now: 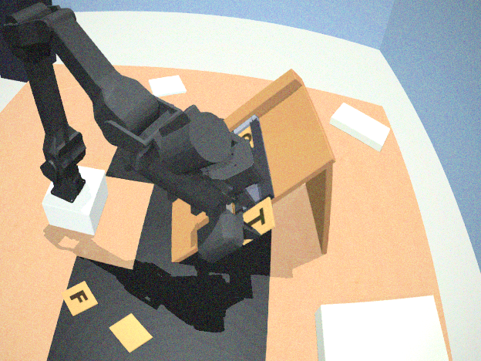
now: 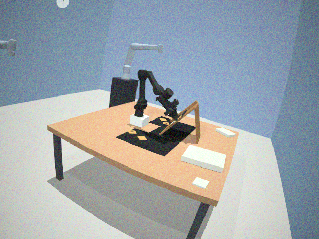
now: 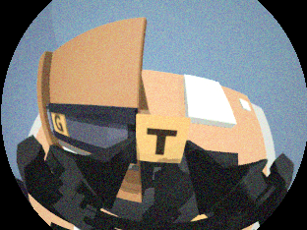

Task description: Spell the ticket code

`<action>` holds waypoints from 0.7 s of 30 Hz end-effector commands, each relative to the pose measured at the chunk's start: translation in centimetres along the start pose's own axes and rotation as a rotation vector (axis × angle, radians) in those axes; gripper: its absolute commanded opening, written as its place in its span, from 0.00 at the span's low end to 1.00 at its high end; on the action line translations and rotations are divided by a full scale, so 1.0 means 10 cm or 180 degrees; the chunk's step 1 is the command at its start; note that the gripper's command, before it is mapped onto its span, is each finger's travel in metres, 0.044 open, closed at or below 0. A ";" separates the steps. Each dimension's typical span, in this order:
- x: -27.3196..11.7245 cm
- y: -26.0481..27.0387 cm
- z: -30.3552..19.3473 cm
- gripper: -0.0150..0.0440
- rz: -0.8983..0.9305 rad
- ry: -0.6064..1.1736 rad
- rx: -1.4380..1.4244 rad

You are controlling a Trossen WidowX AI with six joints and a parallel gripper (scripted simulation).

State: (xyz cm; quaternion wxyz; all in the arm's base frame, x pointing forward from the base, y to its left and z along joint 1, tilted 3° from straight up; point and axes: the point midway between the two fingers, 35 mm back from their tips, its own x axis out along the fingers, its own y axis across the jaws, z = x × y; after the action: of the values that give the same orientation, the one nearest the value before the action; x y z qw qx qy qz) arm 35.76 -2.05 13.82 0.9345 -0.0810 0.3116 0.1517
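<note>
My gripper (image 3: 160, 142) is shut on the T tile (image 1: 259, 217) (image 3: 161, 139), holding it face out at the open end of the dark letter rail (image 1: 263, 155) (image 3: 93, 107). The tile's left edge is by the rail's end in the wrist view; whether it has entered the channel cannot be told. A G tile (image 1: 246, 136) (image 3: 59, 124) sits in the rail at its far closed end, with bare channel between it and the T. The rail is on the tilted wooden board (image 1: 297, 136) (image 2: 194, 106) (image 3: 98, 74). The ticket's print is not readable in these views.
An F tile (image 1: 79, 298) (image 2: 132, 132) and a blank-looking tile (image 1: 130, 332) (image 2: 141, 138) lie on the dark mat (image 1: 248, 318) (image 2: 162, 150). Two more tiles lie behind the board in the exterior view. White blocks (image 1: 359, 126) (image 2: 204, 157) stand on the table around the board.
</note>
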 end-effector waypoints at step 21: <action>0.00 0.12 0.00 0.25 -0.0011 -0.0005 0.0018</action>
State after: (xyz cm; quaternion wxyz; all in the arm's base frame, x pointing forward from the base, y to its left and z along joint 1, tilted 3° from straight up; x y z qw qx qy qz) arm 35.42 -1.05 13.77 0.9345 -0.0806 0.3117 0.1518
